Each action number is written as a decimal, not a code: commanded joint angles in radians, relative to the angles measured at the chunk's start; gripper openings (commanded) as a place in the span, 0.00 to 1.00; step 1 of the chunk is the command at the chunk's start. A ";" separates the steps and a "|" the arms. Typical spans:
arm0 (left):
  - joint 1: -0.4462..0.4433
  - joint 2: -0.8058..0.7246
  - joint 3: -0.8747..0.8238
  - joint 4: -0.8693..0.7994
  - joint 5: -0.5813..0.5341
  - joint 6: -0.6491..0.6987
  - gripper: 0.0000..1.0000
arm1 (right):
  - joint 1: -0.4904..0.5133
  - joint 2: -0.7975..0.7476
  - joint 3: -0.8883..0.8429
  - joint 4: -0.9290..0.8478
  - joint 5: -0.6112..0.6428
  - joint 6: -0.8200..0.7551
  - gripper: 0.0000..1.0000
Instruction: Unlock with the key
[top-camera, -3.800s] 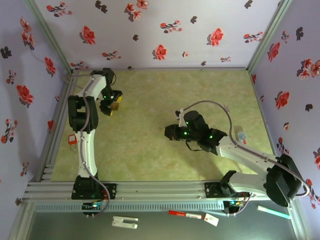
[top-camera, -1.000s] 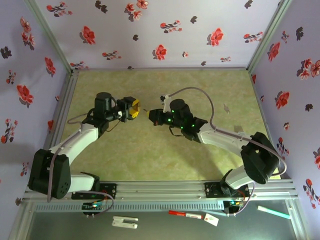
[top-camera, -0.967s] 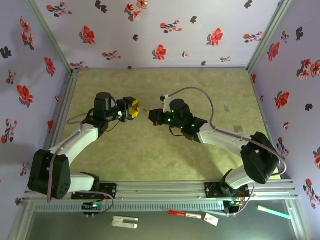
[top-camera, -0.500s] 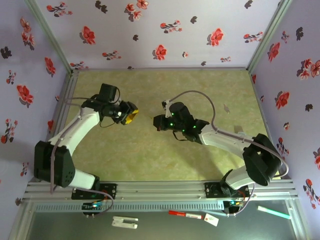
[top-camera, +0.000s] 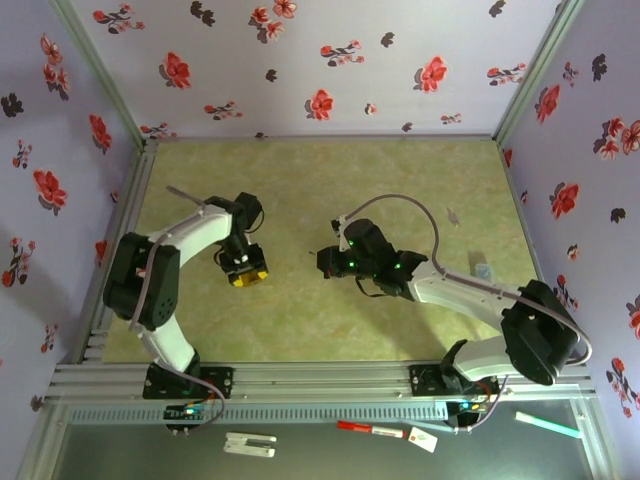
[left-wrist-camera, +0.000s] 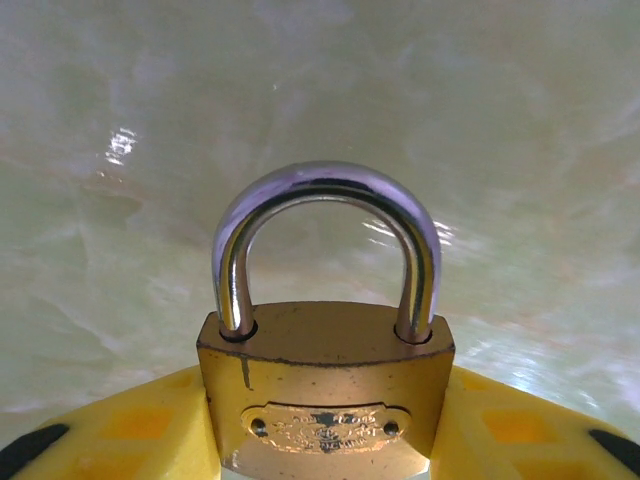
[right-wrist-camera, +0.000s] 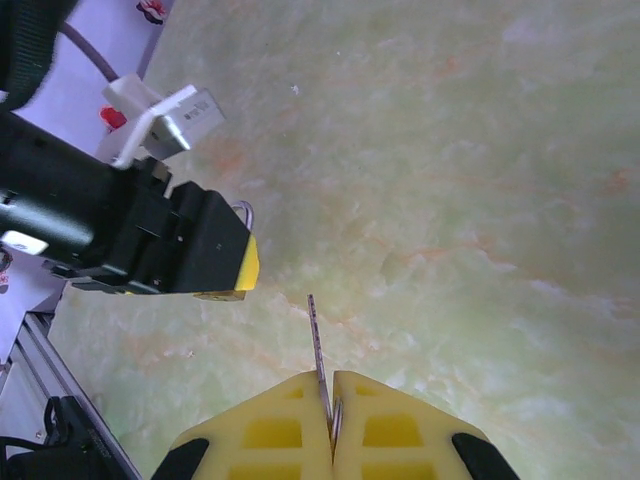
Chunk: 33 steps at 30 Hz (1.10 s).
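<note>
**Lock and key have drawn apart; nothing is unlocked yet.**
A second ago the two nearly met. Since then your left gripper (top-camera: 245, 270), clamped on the padlock (left-wrist-camera: 325, 395), has swung it back. The key (right-wrist-camera: 316, 345), pinched between the closed pads of your right gripper (top-camera: 325, 263), is now well to the padlock's right, so you'll likely need a fresh approach. The left wrist view shows what the overhead cannot: the shackle (left-wrist-camera: 325, 200) is seated in the body on both sides. The right wrist view shows the key blade pointing just past the padlock.
</note>
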 joint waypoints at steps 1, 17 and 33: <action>-0.030 0.046 0.045 -0.074 -0.125 0.068 0.24 | 0.008 -0.032 -0.001 -0.017 0.024 0.004 0.00; -0.094 0.119 -0.001 0.035 -0.126 0.014 0.64 | 0.009 -0.074 0.000 -0.053 0.034 0.005 0.00; 0.021 -0.150 -0.154 0.157 0.006 -0.133 0.73 | 0.009 -0.148 -0.022 -0.102 0.060 0.003 0.00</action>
